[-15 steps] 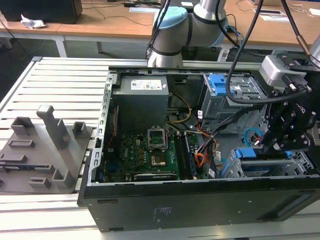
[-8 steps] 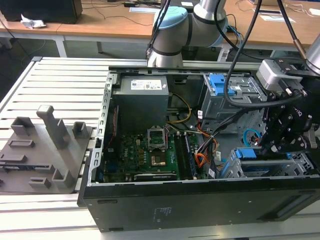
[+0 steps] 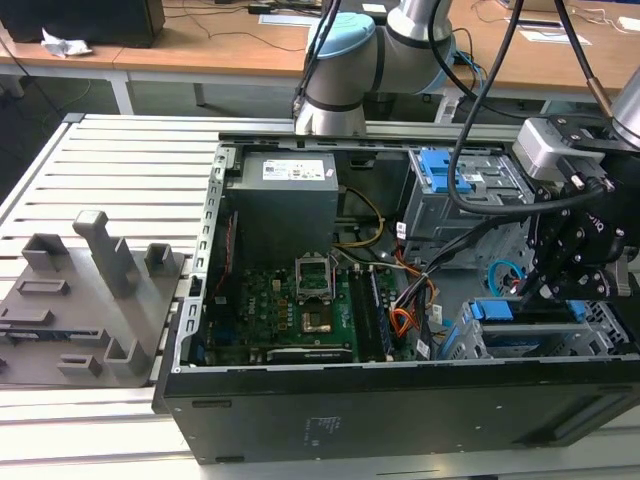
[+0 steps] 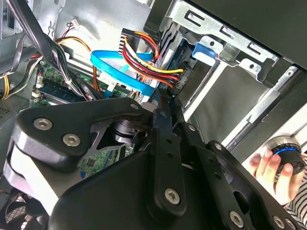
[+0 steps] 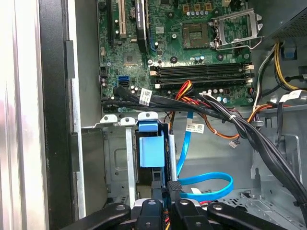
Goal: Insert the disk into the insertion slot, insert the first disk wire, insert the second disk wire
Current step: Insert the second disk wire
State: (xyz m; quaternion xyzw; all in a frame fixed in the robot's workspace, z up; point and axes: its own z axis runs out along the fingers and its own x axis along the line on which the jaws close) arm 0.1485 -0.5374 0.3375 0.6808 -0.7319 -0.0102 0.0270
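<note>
The second disk wire [image 5: 206,182] is showing up light blue in both wrist views [image 4: 120,69], looping next to a red, yellow and black wire bundle [image 4: 144,60], and the disk's carrier frame [image 5: 150,148] is glowing an even brighter blue inside the plain grey insertion slot [image 5: 112,163]. The motherboard [image 3: 290,310] is looking dark green with black memory slots, the case [image 3: 400,410] is sitting there black on the outside, and the gripper [image 3: 560,275] is coming across matte black too, with the arm's joint cap [image 3: 340,40] showing pale blue over silver. Off to the exterior view's left, a grey fixture block [image 3: 90,300] is blending into the ribbed silvery table [image 3: 130,170].
</note>
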